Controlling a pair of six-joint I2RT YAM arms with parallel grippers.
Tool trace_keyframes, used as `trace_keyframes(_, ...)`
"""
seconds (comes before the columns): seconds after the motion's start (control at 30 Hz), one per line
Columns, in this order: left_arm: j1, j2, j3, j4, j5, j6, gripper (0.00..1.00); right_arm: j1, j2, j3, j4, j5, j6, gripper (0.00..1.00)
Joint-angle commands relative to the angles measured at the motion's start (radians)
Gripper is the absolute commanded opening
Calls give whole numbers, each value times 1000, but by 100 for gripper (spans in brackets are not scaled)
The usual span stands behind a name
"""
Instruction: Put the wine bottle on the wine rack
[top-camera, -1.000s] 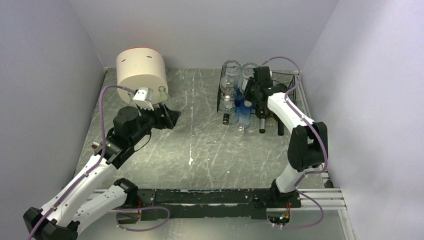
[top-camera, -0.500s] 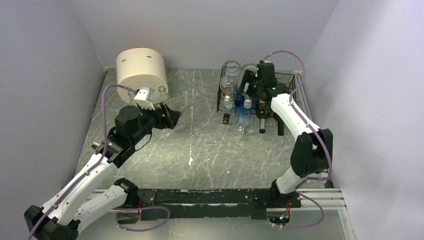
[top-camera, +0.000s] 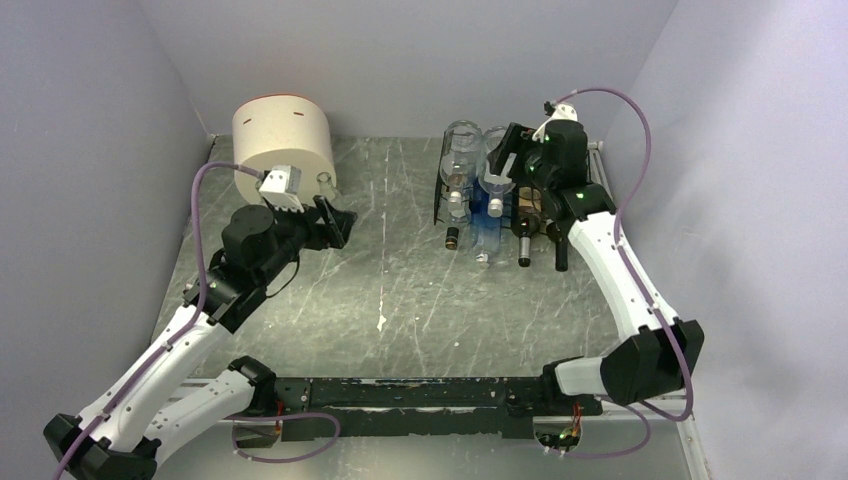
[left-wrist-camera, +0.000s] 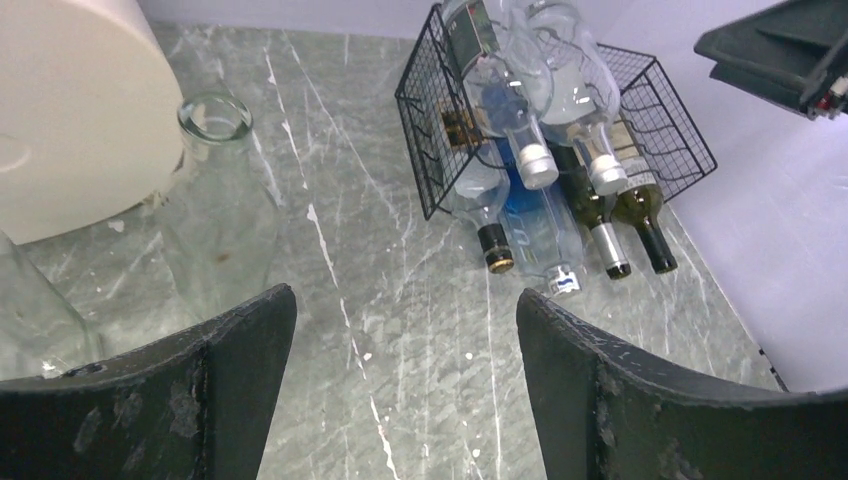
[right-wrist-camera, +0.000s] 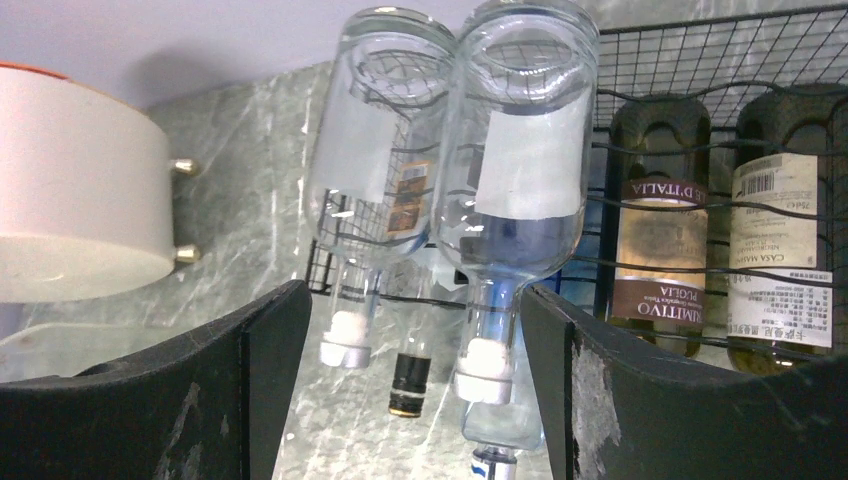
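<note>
Lying atop wine rack, wine bottle, neck toward near table edge.

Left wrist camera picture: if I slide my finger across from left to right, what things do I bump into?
Cream round container → clear glass bottle standing upright → black wire wine rack.

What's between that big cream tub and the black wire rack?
A clear glass bottle stands right beside the tub; from there to the rack it is bare marbled tabletop. The left wrist view shows it.
</note>
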Motion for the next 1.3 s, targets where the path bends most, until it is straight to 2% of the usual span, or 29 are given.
trace_keyframes(0.0, -4, -16, 85, -32, -77, 36, 85, 2, -55, -21, 40, -177, -74, 76)
trace_keyframes(0.23, -3, 0, 297, -112, -176, 152, 85, 55, -145, -89, 155, -311, -97, 75)
trace_keyframes(0.3, -3, -6, 330, -114, -185, 183, 85, 105, -155, -114, 203, -306, -89, 75)
trace_keyframes(0.43, -4, -25, 375, -136, -219, 221, 85, 292, -130, -128, 276, -204, -115, 76)
trace_keyframes(0.67, -4, -87, 391, -172, -295, 253, 86, 532, 53, -44, 375, -74, -148, 78)
trace_keyframes(0.83, -3, -121, 388, -187, -312, 253, 86, 644, 227, 103, 376, 72, -186, 78)
trace_keyframes(1.1, -4, -137, 376, -198, -317, 244, 86, 698, 482, 356, 281, 214, -190, 78)
trace_keyframes(1.27, -3, -148, 383, -188, -300, 255, 86, 699, 596, 500, 224, 155, -239, 74)
